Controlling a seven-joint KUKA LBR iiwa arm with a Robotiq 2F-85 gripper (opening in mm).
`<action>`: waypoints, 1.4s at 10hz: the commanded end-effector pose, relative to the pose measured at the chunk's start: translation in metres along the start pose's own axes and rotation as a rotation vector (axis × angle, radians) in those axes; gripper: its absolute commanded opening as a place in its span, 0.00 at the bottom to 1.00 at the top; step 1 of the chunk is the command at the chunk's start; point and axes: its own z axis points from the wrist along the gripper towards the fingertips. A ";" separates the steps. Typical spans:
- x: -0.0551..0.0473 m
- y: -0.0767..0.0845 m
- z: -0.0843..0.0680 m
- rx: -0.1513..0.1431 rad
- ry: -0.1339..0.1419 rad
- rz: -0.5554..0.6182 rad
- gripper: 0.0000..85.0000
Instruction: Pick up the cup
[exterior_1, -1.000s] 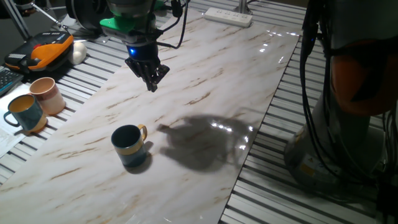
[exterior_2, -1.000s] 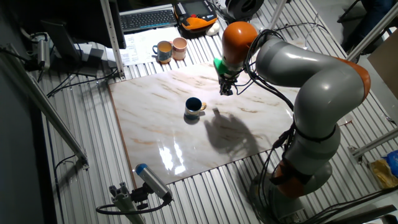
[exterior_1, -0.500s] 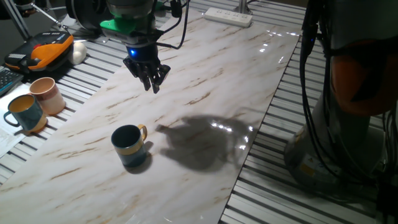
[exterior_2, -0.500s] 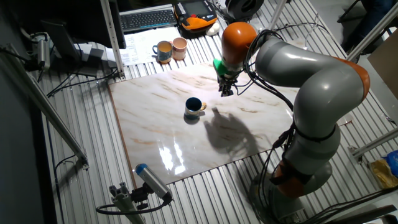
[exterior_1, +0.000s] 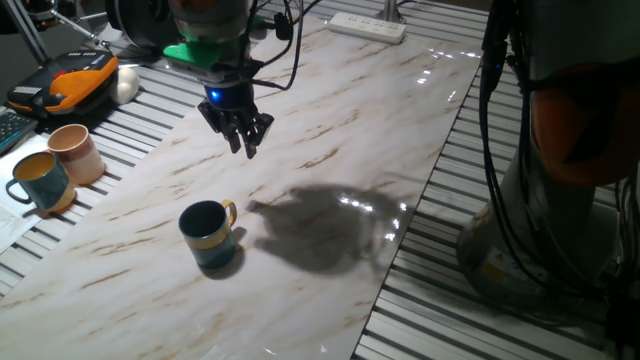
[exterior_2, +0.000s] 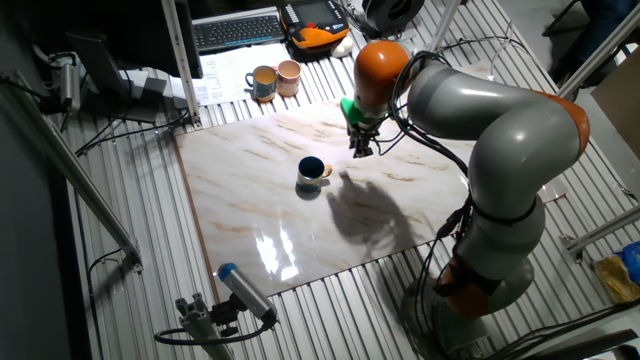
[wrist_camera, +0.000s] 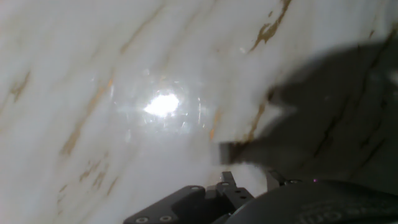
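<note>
The cup (exterior_1: 207, 235) is a dark teal-blue mug with a yellow-tan band and a yellow handle. It stands upright on the marble table (exterior_1: 330, 120), its handle pointing right. It also shows in the other fixed view (exterior_2: 311, 175). My gripper (exterior_1: 242, 148) hangs above the table, behind the cup and a little to its right, well apart from it. Its fingers point down, part open and empty. In the other fixed view the gripper (exterior_2: 358, 152) is to the right of the cup. The hand view shows only marble and shadow; the cup is out of view there.
A pale pink cup (exterior_1: 76, 152) and a lighter teal mug (exterior_1: 40, 182) stand off the table's left side. An orange device (exterior_1: 75, 80) lies behind them. A power strip (exterior_1: 366, 26) lies at the far end. The table's right edge (exterior_1: 400, 250) borders a slatted metal bench.
My gripper has moved slightly lower and nearer the cup. The cup has not moved.
</note>
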 end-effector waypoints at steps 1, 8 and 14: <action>0.001 0.000 0.002 0.000 0.001 0.008 0.40; 0.020 -0.002 0.011 -0.010 0.012 0.022 0.40; 0.022 -0.004 0.014 0.057 -0.057 -0.004 0.40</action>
